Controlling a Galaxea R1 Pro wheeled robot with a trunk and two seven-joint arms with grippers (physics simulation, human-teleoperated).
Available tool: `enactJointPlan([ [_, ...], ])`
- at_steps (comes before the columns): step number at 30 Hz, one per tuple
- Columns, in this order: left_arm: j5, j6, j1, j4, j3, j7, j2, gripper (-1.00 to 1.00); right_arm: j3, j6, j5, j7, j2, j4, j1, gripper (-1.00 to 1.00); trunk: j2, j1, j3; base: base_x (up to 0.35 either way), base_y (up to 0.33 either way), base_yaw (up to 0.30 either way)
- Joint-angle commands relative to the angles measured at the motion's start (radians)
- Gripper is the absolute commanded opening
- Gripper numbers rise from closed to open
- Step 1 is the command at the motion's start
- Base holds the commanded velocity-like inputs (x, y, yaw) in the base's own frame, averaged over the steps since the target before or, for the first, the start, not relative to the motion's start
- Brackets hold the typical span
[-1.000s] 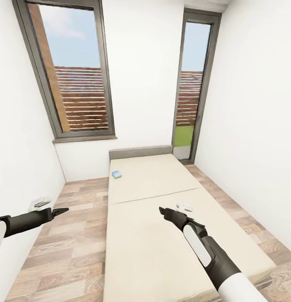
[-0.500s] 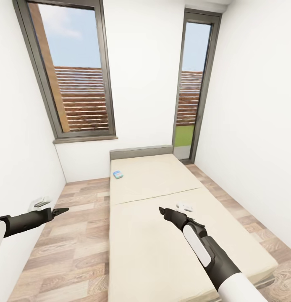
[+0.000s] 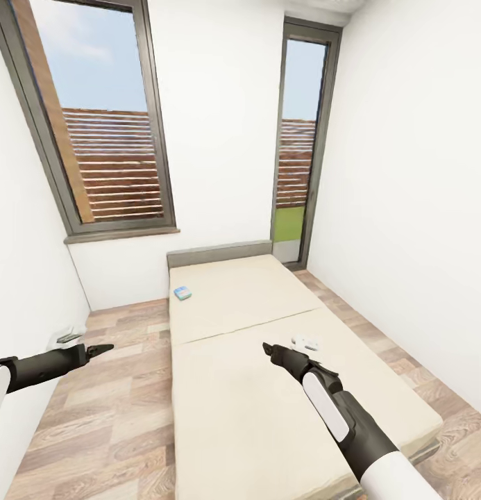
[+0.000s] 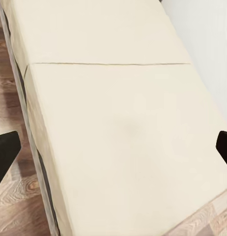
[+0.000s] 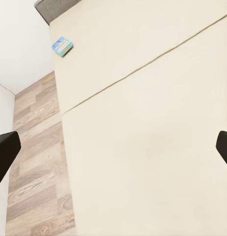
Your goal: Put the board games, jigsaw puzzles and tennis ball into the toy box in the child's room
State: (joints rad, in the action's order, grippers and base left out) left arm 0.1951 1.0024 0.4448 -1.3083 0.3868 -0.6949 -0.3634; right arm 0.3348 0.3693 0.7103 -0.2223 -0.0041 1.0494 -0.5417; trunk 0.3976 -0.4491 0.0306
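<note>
The robot faces the bed (image 3: 268, 361) in a narrow white-walled room, both arms raised and carrying nothing. This looks like the approach step for fetching a board game from the mattress.

Left of the bed, over the wood-plank floor (image 3: 108, 410), the left gripper (image 3: 101, 348) hangs in the air; in the head view its dark fingers look drawn to a point, but the left wrist view shows one dark fingertip at each edge with bare mattress between, so the jaws stand wide apart and empty.

On the bed's far half, near its left edge and close to the grey padded headboard (image 3: 219, 253), lies one game (image 3: 183, 293), a small flat box printed in blue with a pale border; the right wrist view also shows it (image 5: 62, 46) near the headboard corner. It is well apart from both grippers.

The mattress is plain cream, matte and smooth, crossed by one seam.

Over the bed's near half hovers the right gripper (image 3: 267, 349), its fingertips likewise spread to the edges of its wrist view, empty. The small white shape just behind it is part of the robot's own right wrist.

Next, by my reading, the base must roll closer along the bed's left side, then one arm must reach down flat over the thin box, whose low profile leaves little to pinch.
</note>
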Motion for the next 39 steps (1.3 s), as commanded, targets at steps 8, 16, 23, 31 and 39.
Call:
enactJointPlan([
  [8,0.001,0.005,0.000,0.000,0.001,-0.003,0.000,1.00,0.003,0.002,0.009,-0.008,-0.001,0.002,-0.001,1.00,0.002,-0.001,0.002,0.097,0.059,-0.088],
  [16,0.001,0.005,0.001,0.000,0.001,-0.003,0.000,1.00,0.003,0.002,0.009,-0.008,0.000,0.001,-0.001,1.00,0.002,-0.001,0.001,0.174,0.106,-0.078],
  [23,0.001,0.005,0.001,0.000,0.001,-0.003,0.000,1.00,0.003,0.002,0.009,-0.008,0.000,0.001,-0.001,1.00,0.002,-0.001,0.001,0.074,0.044,-0.235],
  [31,0.001,0.005,0.001,0.000,0.001,-0.003,0.000,1.00,0.003,0.002,0.009,-0.008,0.000,0.001,-0.001,1.00,0.002,-0.001,0.001,0.014,0.060,-0.266],
  [39,0.001,0.005,0.000,0.000,0.001,-0.003,0.000,1.00,0.005,0.002,0.009,-0.008,0.000,0.001,-0.001,1.00,0.002,-0.001,0.001,0.002,0.070,-0.123],
])
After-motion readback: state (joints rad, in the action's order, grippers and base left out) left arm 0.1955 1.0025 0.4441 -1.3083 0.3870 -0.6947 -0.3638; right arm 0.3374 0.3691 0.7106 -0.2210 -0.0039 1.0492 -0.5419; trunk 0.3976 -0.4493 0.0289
